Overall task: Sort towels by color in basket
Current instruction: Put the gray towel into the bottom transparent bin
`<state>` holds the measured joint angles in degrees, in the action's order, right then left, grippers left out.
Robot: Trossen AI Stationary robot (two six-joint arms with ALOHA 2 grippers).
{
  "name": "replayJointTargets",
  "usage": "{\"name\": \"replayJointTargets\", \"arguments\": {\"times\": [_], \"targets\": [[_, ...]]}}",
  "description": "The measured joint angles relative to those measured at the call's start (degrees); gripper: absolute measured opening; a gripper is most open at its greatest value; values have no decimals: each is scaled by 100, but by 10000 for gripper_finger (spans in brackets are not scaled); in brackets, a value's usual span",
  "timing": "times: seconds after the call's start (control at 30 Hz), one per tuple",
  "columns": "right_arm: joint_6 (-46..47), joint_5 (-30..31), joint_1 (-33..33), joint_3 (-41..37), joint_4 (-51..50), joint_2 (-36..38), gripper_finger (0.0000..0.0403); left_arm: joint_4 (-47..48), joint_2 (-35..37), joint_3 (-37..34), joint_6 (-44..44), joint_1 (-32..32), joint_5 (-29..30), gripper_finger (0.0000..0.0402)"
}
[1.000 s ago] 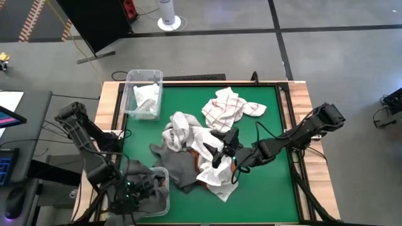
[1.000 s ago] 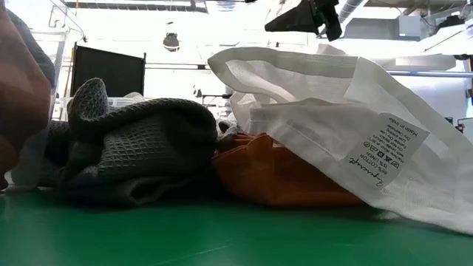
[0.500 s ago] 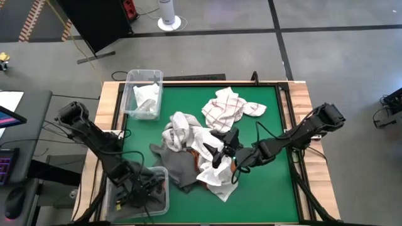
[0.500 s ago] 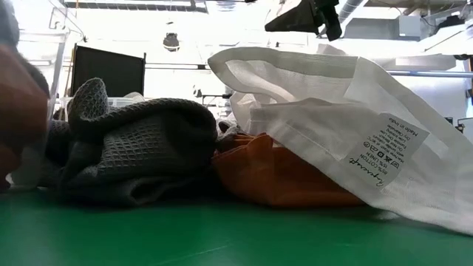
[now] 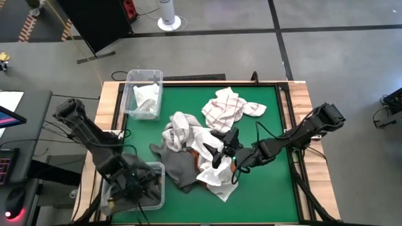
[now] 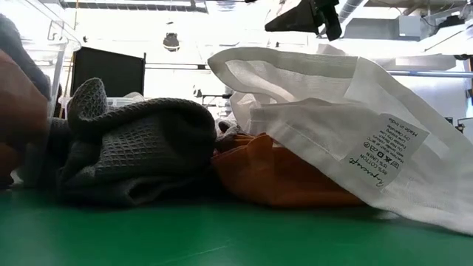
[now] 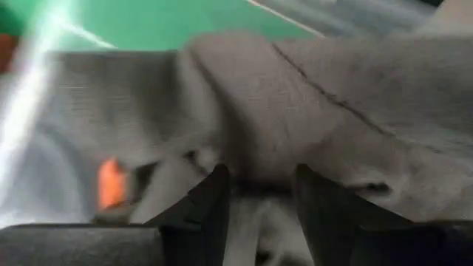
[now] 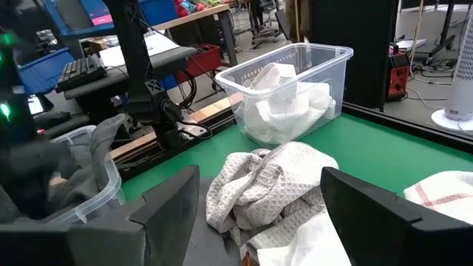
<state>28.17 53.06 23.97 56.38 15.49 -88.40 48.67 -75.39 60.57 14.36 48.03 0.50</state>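
Note:
A heap of towels lies mid-table: a dark grey towel [image 5: 178, 168] [image 6: 133, 148], a rust-orange one [image 6: 273, 177] under a plain white one [image 5: 213, 174] [image 6: 332, 111], and a pale waffle cloth [image 5: 179, 129] [image 8: 273, 181]. A white checked towel [image 5: 229, 107] lies toward the far edge. My right gripper [image 5: 221, 147] [image 8: 259, 214] hovers open above the heap and touches nothing. My left gripper [image 5: 134, 183] [image 7: 262, 199] is over the clear bin [image 5: 157, 169] at the near-left corner, shut on grey cloth [image 7: 281, 111]. My left gripper pinches a bunched fold of the grey cloth [image 7: 260, 174] between its two fingers [image 7: 214, 203], pointing down into the near-left bin. The rest of the cloth spreads out beyond the fingers over the bin's contents, where a bit of orange [image 7: 111, 185] shows.
A second clear bin [image 5: 143, 94] [image 8: 295, 92] at the far-left corner holds white cloths. Bare green table lies at the near edge and the near right [image 5: 264, 194]. Wooden rails border the left and right sides. Desks and equipment stand beyond the table.
My left gripper has moved a little toward the far edge over the near-left bin, and its arm has swung with it. In the low view the grey and orange shapes at the left edge have shifted. The right arm and the heap have stayed still.

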Motion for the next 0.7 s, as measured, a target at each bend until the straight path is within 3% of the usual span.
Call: {"name": "replayJointTargets", "arguments": {"times": [0.23, 0.5, 0.7], "targets": [[-10, 0, 0, 0, 2, 0, 311, 9, 467, 625, -299, 109, 188, 137], [-10, 0, 0, 0, 0, 0, 311, -12, 18, 606, -734, 519, 98, 137], [-7, -4, 4, 0, 2, 0, 311, -79, -212, 119, -1030, 538, -367, 137]]}}
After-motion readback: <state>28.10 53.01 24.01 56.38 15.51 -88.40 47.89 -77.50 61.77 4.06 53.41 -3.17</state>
